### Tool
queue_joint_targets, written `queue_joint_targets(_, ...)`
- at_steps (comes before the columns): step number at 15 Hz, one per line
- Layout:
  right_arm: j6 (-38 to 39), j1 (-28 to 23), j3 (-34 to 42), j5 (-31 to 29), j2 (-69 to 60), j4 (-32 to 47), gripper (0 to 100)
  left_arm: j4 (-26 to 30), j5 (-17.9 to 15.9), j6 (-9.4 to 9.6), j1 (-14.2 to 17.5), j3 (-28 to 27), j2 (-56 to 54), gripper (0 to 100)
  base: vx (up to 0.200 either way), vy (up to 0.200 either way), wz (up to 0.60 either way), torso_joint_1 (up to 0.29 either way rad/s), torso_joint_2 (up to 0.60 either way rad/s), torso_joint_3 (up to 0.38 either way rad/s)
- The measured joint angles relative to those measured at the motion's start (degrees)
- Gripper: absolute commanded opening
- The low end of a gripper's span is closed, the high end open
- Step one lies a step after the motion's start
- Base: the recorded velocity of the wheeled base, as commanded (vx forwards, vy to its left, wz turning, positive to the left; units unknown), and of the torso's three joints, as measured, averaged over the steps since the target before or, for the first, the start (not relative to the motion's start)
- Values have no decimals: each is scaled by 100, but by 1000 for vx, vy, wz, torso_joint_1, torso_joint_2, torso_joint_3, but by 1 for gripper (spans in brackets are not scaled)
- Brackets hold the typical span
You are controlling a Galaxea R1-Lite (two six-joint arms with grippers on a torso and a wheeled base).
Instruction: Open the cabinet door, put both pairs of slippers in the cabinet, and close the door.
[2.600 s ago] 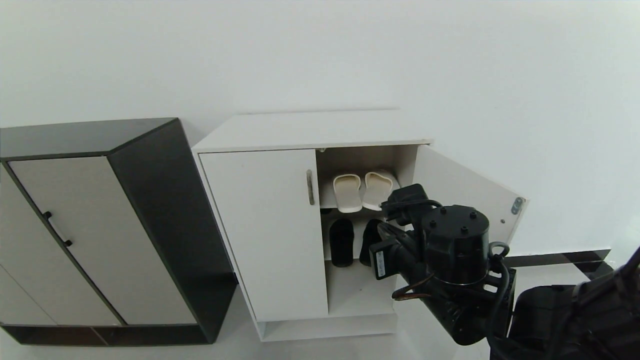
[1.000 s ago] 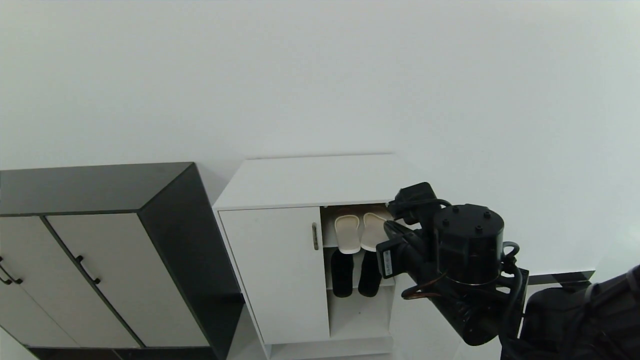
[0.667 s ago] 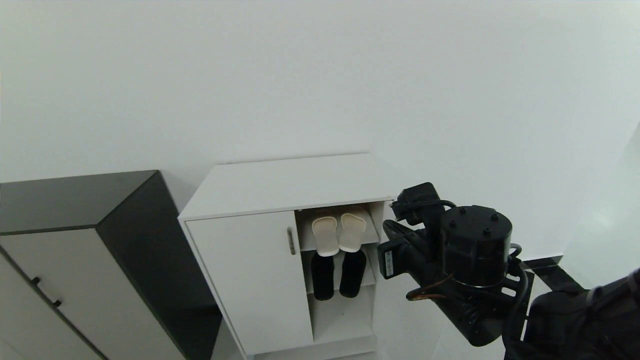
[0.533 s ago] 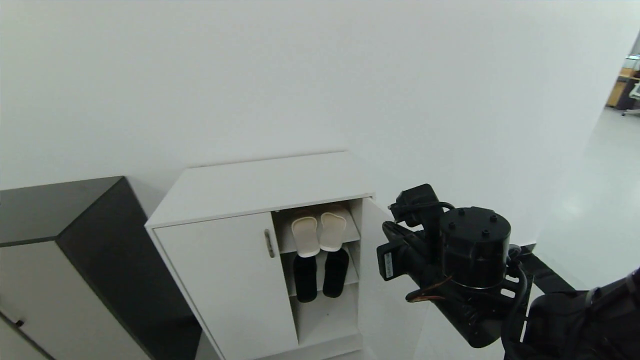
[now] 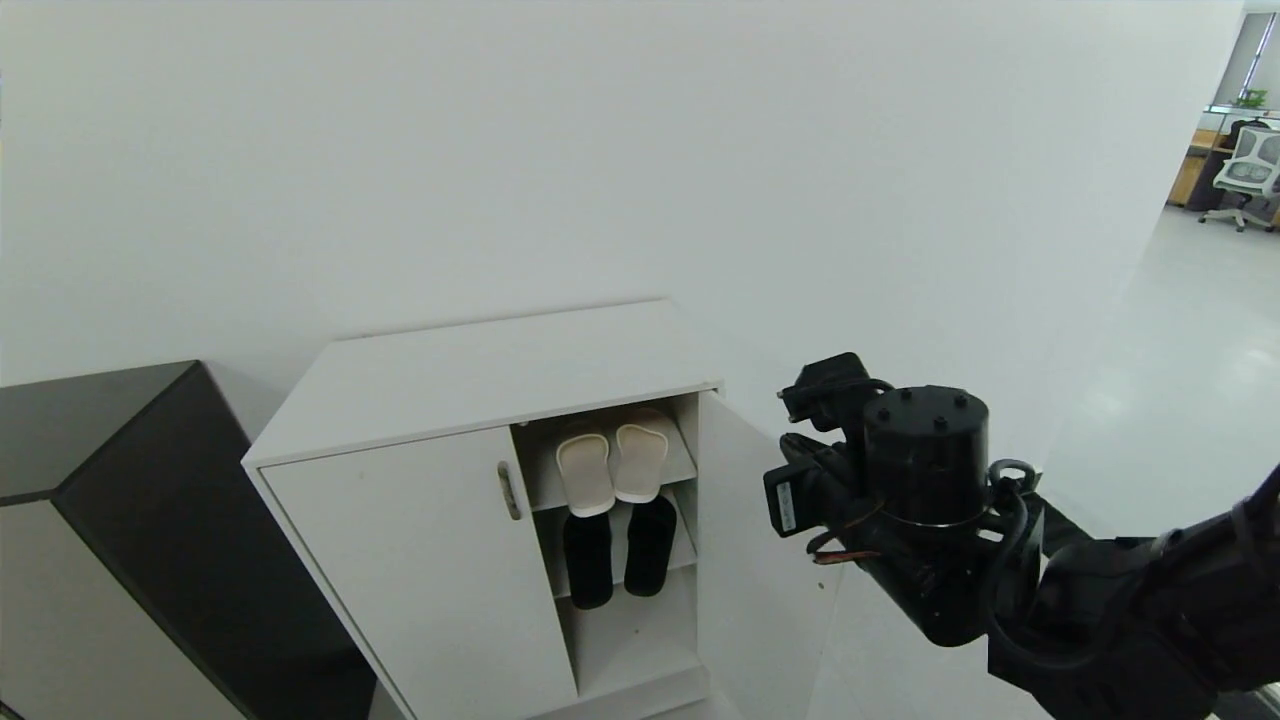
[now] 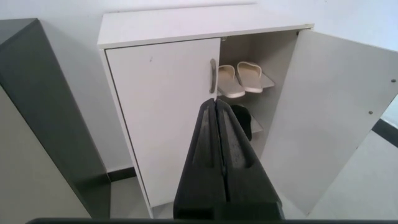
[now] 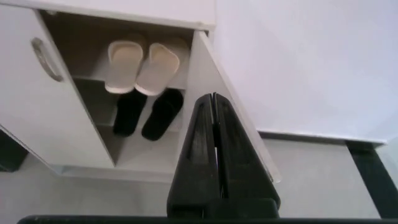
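Observation:
The white cabinet (image 5: 500,365) stands against the wall with its right door (image 5: 750,570) swung open and its left door (image 5: 400,570) closed. A white pair of slippers (image 5: 610,465) lies on the upper shelf and a black pair (image 5: 615,555) on the shelf below. My right arm (image 5: 920,480) hangs in front of the open door; its gripper (image 7: 214,99) is shut and empty, over the door's edge (image 7: 202,74). My left gripper (image 6: 216,104) is shut and empty, in front of the closed door near its handle (image 6: 212,76).
A dark cabinet (image 5: 150,520) stands close to the white one's left side. Bare floor (image 5: 1150,400) opens to the right of the cabinet, toward a room with an office chair (image 5: 1245,175). A dark skirting strip (image 7: 373,180) runs along the wall's base.
The head camera has shifted: the cabinet now sits lower and farther left in the picture, and the room at right has come into sight. The door stays open and the slippers lie as before.

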Motion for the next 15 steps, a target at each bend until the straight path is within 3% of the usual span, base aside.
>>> queue_joint_targets(5,1196,-265,-1410,-4,-227,2675,0,0,2,0,-4,0,0,0,0,0,0,0,0,0)
queue_joint_targets(8,1326,-507,-2042,-26,-63,2817,0,0,2,-4,-2,0,0,0,-200,0,0,6,5,-1)
queue_joint_targets(15,1242,-1119,-2773,128,650,2801,0,0,9,-17,-2,0,0,0,0,0,0,0,0,0)
